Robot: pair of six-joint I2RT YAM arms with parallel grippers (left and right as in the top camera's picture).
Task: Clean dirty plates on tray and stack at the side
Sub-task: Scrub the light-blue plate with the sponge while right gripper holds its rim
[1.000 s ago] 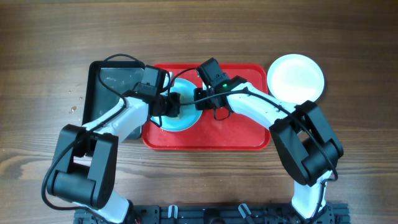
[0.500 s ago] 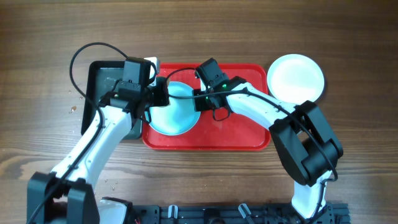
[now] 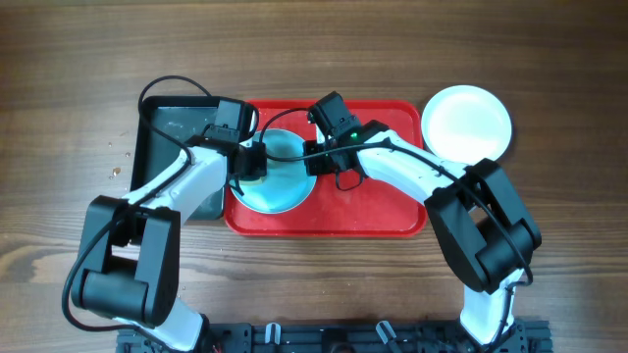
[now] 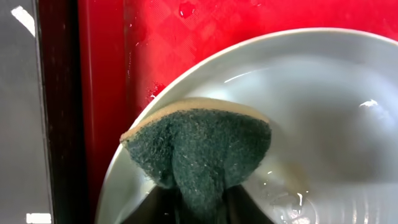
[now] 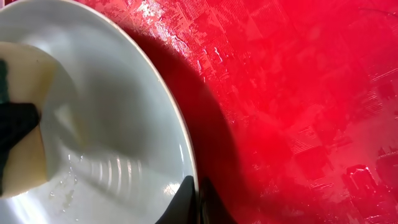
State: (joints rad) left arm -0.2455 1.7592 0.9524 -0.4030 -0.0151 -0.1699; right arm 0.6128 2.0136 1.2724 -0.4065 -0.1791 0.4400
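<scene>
A pale turquoise plate [image 3: 280,176] lies on the left part of the red tray [image 3: 373,211]. My left gripper [image 3: 257,165] is over the plate's left rim, opening around a green and yellow sponge [image 4: 199,149] that rests on the wet plate [image 4: 323,112]. My right gripper [image 3: 312,157] is shut on the plate's right rim [image 5: 189,162], one finger inside and one outside. In the right wrist view the sponge [image 5: 22,146] shows at the plate's far side. A white plate [image 3: 467,122] sits on the table right of the tray.
A black tray [image 3: 162,132] lies against the red tray's left side, under my left arm. The red tray's right half [image 5: 298,93] is wet and bare. Bare wooden table [image 3: 549,245] surrounds both trays.
My left gripper swung with the sponge from the plate's middle up to its upper left rim, then came back down slightly. The right gripper and the white plate have stayed put.
</scene>
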